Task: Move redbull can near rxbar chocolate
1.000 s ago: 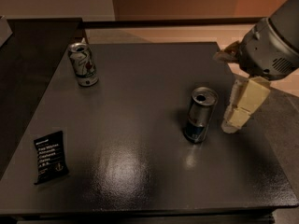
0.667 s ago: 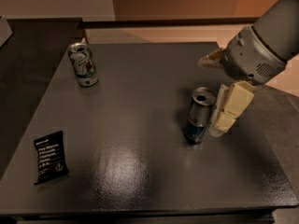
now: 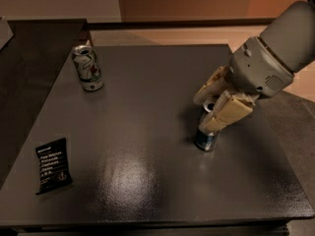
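The redbull can stands upright right of the table's middle, with its blue lower band showing. My gripper has come down over the can's top, one tan finger behind it and the other in front, with the silver top showing between them. The fingers look open around the can. The rxbar chocolate lies flat near the front left corner, far from the can and the gripper.
A white can with green and red marks stands at the back left of the dark table. The table's right edge runs close behind my arm. A dark counter adjoins on the left.
My gripper has moved left from beside the can to over its top, so the fingers now straddle it. The can and the other things have not moved.
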